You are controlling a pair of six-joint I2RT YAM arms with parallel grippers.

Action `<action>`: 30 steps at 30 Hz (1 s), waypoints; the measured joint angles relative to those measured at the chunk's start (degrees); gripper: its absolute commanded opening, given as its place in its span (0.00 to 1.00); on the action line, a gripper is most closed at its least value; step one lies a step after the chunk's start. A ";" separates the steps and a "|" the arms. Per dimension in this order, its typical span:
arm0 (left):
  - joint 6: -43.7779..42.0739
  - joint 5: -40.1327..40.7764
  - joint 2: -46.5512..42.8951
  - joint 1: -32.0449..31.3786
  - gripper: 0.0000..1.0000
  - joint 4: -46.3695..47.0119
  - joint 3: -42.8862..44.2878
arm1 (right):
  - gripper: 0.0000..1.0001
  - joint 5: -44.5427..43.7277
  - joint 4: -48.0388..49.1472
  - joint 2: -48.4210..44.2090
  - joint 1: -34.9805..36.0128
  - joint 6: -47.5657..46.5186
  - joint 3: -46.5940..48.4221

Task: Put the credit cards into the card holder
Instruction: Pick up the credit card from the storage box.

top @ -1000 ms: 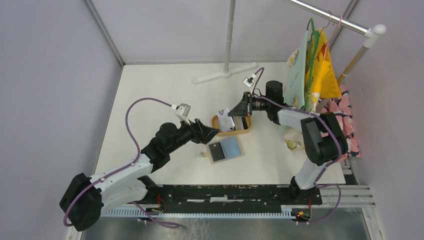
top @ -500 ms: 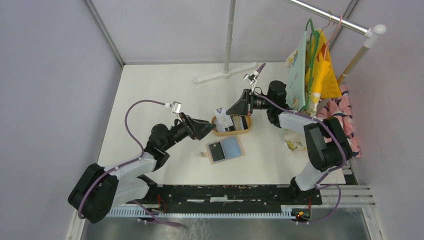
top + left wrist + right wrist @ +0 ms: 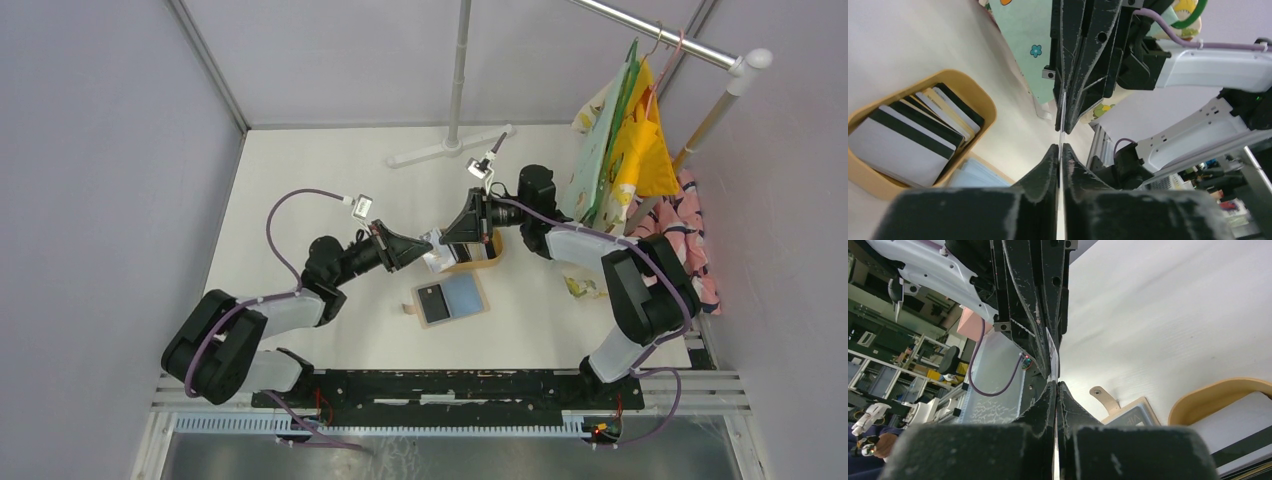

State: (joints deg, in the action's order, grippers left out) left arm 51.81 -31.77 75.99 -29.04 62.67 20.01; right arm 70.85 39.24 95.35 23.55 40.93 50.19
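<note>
Our left gripper and right gripper both pinch one card, fingers nearly shut on its opposite edges, at 9 o'clock of the tray. The holder lies open at 6 o'clock of the card. If both pull, the card may bend; if both let go, it falls.

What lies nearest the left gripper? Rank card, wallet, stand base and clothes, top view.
1. The card, at the left gripper tips.
2. The wallet, open, just toward the arm bases.
3. The stand base, far side of the table.
4. The clothes, hanging far right.
</note>
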 measured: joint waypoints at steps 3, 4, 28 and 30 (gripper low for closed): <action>0.24 -1.99 1.31 0.20 0.02 2.14 0.11 | 0.24 0.28 -3.39 0.00 0.24 -3.23 0.94; 0.26 -2.49 1.68 0.31 0.02 2.64 0.11 | 0.34 0.31 -4.83 0.00 0.24 -4.52 1.31; -11.98 6.23 -30.88 0.94 0.02 -21.55 -6.16 | 0.81 -12.94 -46.88 -39.10 -3.85 -87.62 -21.27; -12.72 7.61 -33.29 0.94 0.02 -23.63 -6.16 | 0.80 -12.28 -46.82 -42.01 -5.35 -90.36 -25.05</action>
State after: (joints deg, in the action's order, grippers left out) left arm 39.09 -24.16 42.70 -28.10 39.05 13.85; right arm 58.57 -7.57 53.34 18.20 -49.43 25.15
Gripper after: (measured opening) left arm 0.030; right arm 0.804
